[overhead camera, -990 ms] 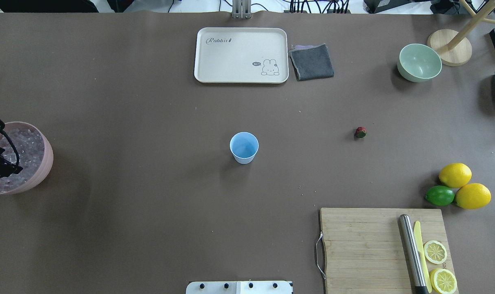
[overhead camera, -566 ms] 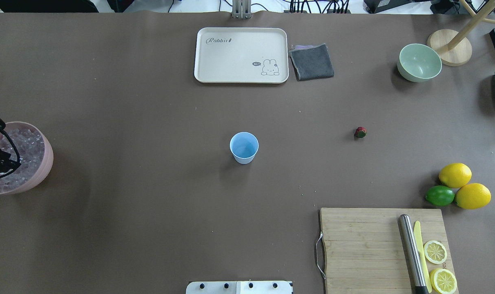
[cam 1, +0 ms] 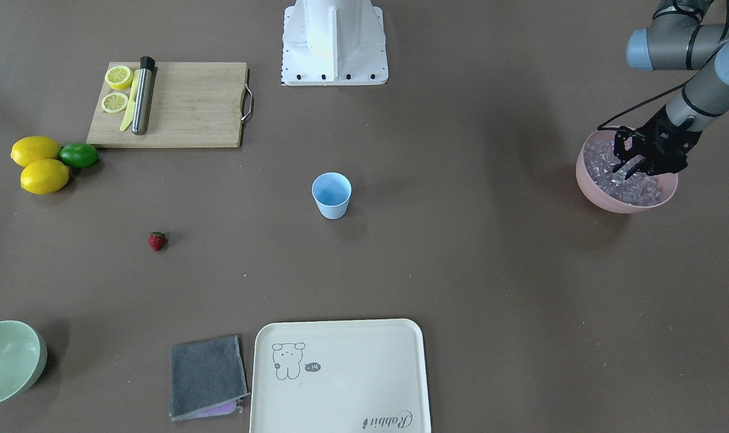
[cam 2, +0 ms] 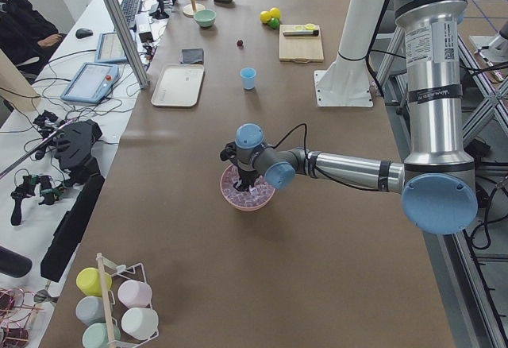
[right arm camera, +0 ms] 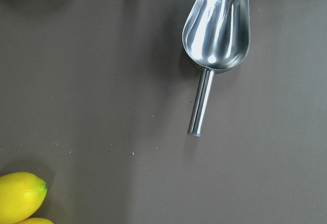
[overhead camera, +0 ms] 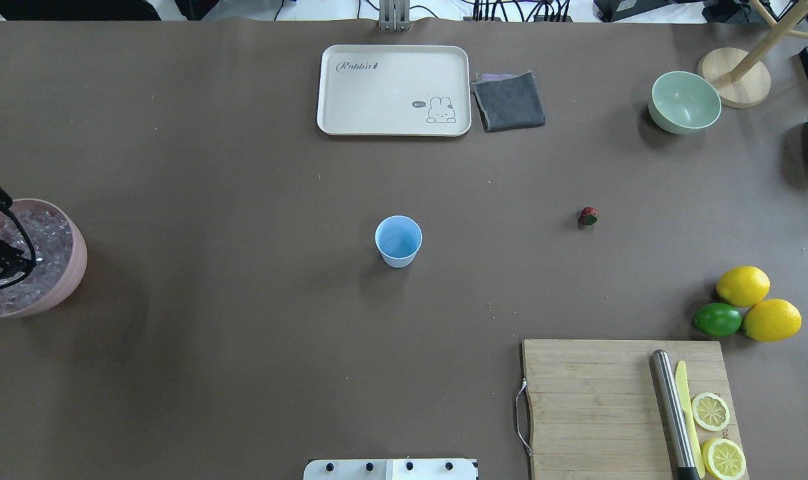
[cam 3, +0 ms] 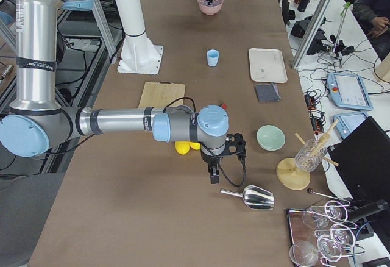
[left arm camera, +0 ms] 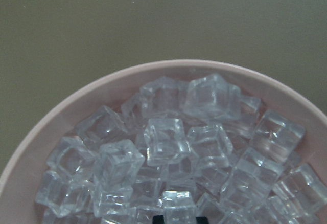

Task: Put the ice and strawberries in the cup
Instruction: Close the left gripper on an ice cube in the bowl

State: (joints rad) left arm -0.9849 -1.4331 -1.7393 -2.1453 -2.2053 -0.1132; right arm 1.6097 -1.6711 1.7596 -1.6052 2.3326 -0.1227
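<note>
The pale blue cup (overhead camera: 398, 240) stands upright and empty mid-table; it also shows in the front view (cam 1: 331, 193). The strawberry (overhead camera: 588, 215) lies alone on the table right of it. The ice (left arm camera: 163, 142) fills a pink bowl (cam 1: 588, 180) at the table's left end. My left gripper (cam 1: 629, 170) reaches down into the ice; in the left wrist view its dark tips sit close together at an ice cube (left arm camera: 179, 206). My right gripper (cam 3: 213, 175) hangs above the table near a metal scoop (right arm camera: 217, 29); I cannot tell whether it is open.
A cream tray (overhead camera: 331, 120) and grey cloth (overhead camera: 509, 100) lie at the far edge. A green bowl (overhead camera: 684, 101) stands far right. Lemons and a lime (overhead camera: 718, 319) sit beside a cutting board (overhead camera: 591, 400) with a knife and lemon slices.
My left gripper has closed most of the way in the ice bowl and has barely moved otherwise. Nothing else moved.
</note>
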